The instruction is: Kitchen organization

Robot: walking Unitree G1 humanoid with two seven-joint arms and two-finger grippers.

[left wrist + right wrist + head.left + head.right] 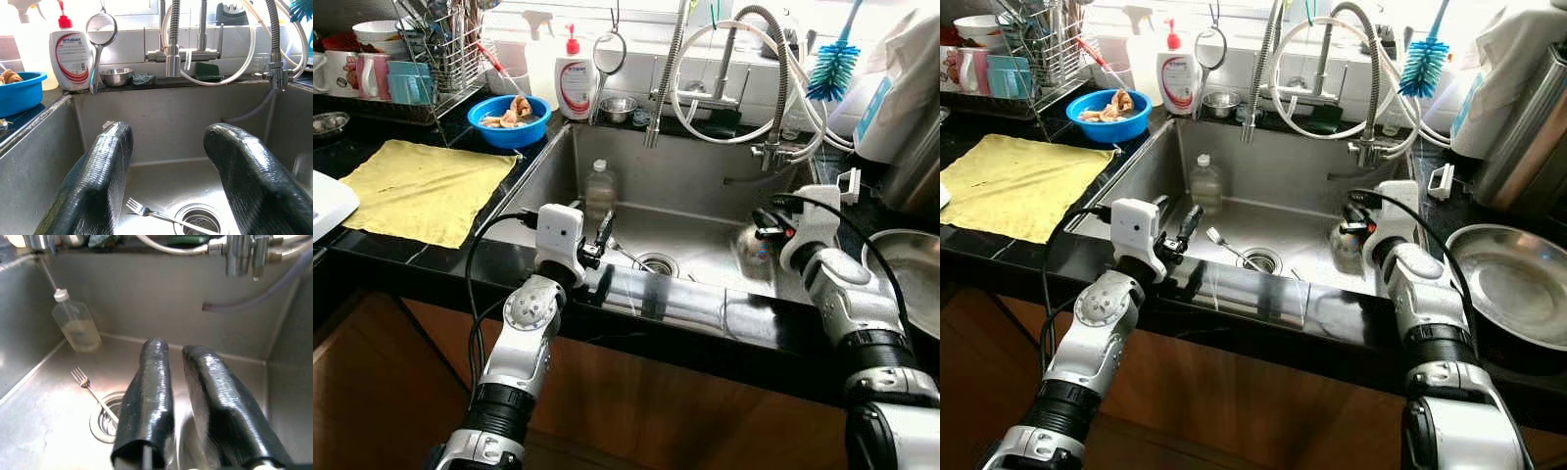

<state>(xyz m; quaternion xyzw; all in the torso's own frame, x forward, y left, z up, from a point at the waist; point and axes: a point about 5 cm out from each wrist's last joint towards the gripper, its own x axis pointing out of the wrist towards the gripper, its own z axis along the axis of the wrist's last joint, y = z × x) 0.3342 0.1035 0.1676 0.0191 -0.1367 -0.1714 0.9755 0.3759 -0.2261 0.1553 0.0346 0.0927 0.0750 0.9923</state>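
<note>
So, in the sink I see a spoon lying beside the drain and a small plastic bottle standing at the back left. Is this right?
Not quite. The utensil beside the drain is a fork, not a spoon; its tines are clear in the left wrist view. The rest holds: the plastic bottle stands at the back left of the sink.

Both tools reach over the sink (pixel 1151 176), where a fork (pixel 1226 245) lies beside the drain (pixel 1259 260).

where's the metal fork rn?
The metal fork lies on the floor of the steel sink, tines toward the clear plastic bottle, handle reaching the round drain, ahead of the left gripper.
</note>
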